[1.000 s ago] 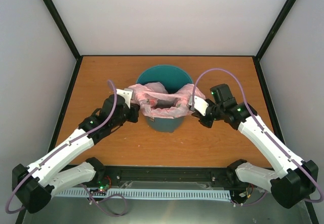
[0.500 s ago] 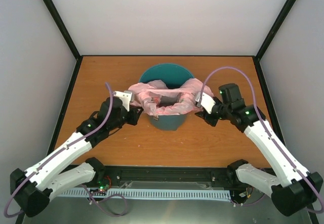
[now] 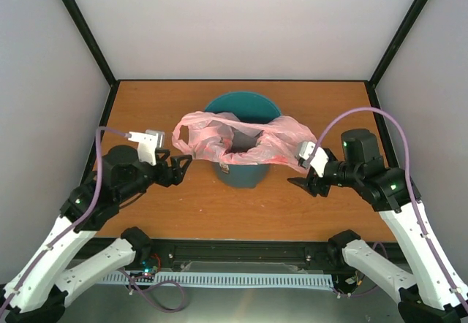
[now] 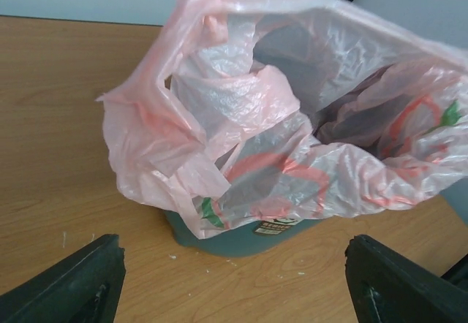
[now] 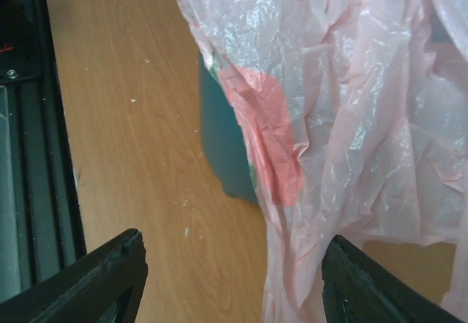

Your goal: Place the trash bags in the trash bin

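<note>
The teal trash bin (image 3: 242,111) stands upright in the middle of the table, with a white label (image 4: 274,227) on its side just below the bag's edge. The pink trash bag (image 3: 219,134) lies crumpled across its mouth, with its edges hanging outside the rim on both sides. My left gripper (image 3: 178,169) is open, left of the bin and clear of the bag; in its wrist view the bag (image 4: 278,118) and bin (image 4: 219,239) sit beyond the gripper (image 4: 234,294). My right gripper (image 3: 298,183) is open to the right. A hanging fold of bag (image 5: 351,140) droops between the jaws of that gripper (image 5: 234,286), unpinched, beside the bin (image 5: 223,147).
The black rail (image 3: 241,253) runs along the table's near edge and shows again in the right wrist view (image 5: 22,155). Small white crumbs (image 4: 172,256) dot the wood in front of the bin. Grey walls with black posts (image 3: 84,31) enclose the table.
Both grippers have opened and let go of the bag, then pulled up and outward. The bag has spread wider over the bin's rim.
</note>
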Robot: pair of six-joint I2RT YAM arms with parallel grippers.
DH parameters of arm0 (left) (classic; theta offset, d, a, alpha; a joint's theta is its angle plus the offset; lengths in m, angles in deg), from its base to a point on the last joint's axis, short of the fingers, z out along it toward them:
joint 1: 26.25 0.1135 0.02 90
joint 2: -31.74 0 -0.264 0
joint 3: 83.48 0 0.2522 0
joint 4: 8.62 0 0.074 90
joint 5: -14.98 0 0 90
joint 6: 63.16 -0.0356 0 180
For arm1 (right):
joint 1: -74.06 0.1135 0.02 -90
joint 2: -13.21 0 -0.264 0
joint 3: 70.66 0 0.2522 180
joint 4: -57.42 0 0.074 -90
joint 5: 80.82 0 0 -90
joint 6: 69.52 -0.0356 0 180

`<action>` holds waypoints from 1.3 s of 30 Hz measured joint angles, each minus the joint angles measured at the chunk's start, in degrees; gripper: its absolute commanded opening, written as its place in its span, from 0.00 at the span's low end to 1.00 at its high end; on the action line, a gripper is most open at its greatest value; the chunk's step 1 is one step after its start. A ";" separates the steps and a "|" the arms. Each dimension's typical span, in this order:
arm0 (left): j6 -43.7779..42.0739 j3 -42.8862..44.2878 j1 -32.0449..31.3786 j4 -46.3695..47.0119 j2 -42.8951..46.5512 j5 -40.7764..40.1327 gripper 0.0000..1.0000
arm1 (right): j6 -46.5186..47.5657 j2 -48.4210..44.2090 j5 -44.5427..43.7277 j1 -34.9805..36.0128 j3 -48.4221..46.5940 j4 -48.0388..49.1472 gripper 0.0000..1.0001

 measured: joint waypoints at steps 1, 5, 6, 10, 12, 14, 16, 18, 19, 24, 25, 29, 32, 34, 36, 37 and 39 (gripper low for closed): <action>0.02 1.07 0.00 -1.31 0.39 -0.09 0.84 | 0.00 0.00 0.13 0.00 -0.24 -0.98 0.64; 0.04 5.68 0.00 -6.05 0.17 -2.14 0.84 | -0.31 0.94 1.64 0.00 -2.91 -4.57 0.59; 0.04 6.78 0.00 -7.15 0.00 -3.10 0.85 | -0.74 1.29 2.12 0.00 -4.46 -5.42 0.58; -0.24 11.65 0.00 -11.04 -1.60 -7.37 0.84 | -2.80 1.51 3.76 0.00 -11.41 -5.97 0.54; -1.05 14.36 0.00 -12.11 -2.91 -8.90 0.84 | -4.22 1.18 3.17 0.00 -13.53 -5.35 0.54; -2.21 16.35 0.00 -12.20 -3.89 -9.35 0.82 | -5.55 0.87 1.44 0.00 -14.10 -4.39 0.56; -4.09 18.01 0.00 -12.04 -4.57 -8.13 0.80 | -6.91 1.42 -1.18 0.00 -13.90 -3.52 0.61; -5.90 19.41 0.00 -11.98 -5.22 -6.08 0.78 | -7.78 2.43 -3.56 0.00 -13.27 -2.45 0.65; -7.04 20.41 0.00 -12.02 -5.84 -4.92 0.78 | -8.02 3.04 -4.87 0.00 -12.72 -1.68 0.66; -12.02 23.12 0.00 -11.61 -9.73 -4.22 0.78 | -8.46 6.01 -11.43 0.00 -9.79 1.88 0.69; -13.03 23.19 0.00 -11.61 -10.93 -5.16 0.78 | -8.55 6.62 -12.39 0.00 -9.49 2.47 0.69; -15.28 23.17 0.00 -11.63 -14.93 -8.41 0.74 | -8.61 7.98 -14.86 0.00 -8.72 4.68 0.69; -16.55 22.01 0.00 -10.58 -16.65 -10.40 0.67 | -8.57 8.41 -16.11 0.00 -7.85 6.38 0.67; -17.31 20.83 0.00 -9.60 -17.07 -11.19 0.58 | -8.52 8.94 -16.70 0.00 -7.28 7.15 0.63; -17.68 20.28 0.00 -8.61 -17.90 -11.58 0.51 | -8.35 9.77 -16.85 0.00 -6.78 7.82 0.55; -17.92 20.15 0.00 -8.00 -18.58 -11.85 0.49 | -8.33 10.25 -16.90 0.00 -6.51 8.22 0.50; -18.27 19.82 0.00 -6.51 -20.11 -12.70 0.41 | -8.04 10.95 -16.98 0.00 -6.10 8.81 0.39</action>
